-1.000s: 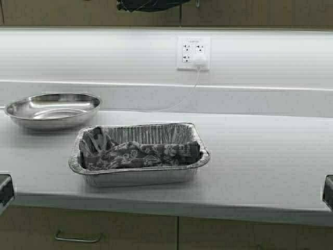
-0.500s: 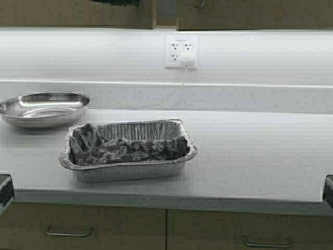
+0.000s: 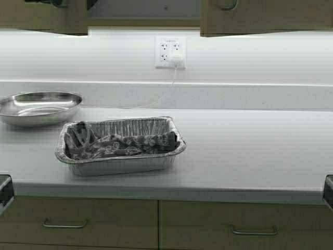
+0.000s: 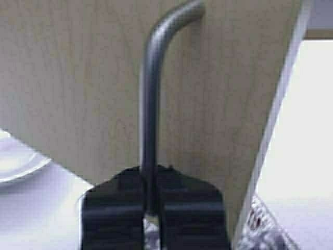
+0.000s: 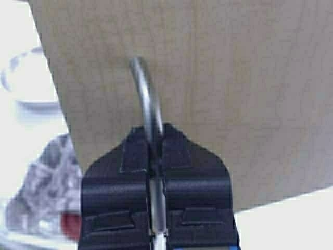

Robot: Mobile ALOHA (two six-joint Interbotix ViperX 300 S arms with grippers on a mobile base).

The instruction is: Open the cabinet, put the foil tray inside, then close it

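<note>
The cabinet hangs above the counter with both doors swung apart: left door [image 3: 41, 18], right door [image 3: 265, 18], pale interior [image 3: 143, 9] showing between them. In the left wrist view my left gripper [image 4: 150, 174] is shut on the left door's curved metal pull [image 4: 151, 94]. In the right wrist view my right gripper [image 5: 156, 135] is shut on the right door's pull [image 5: 145, 88]. The foil tray [image 3: 119, 165], ribbed and shiny with a dark patterned cloth [image 3: 117, 146] lying in it, rests on the counter below, slightly left of the opening.
A round steel bowl [image 3: 39, 107] sits at the counter's left. A white wall outlet [image 3: 170, 52] with a plug and cord is on the backsplash. Drawer fronts with bar handles [image 3: 65, 225] run below the white counter [image 3: 250, 151].
Both cabinet doors have swung apart from nearly shut, exposing the interior. The whole scene has shifted left and away in the high view, so the robot has moved back.
</note>
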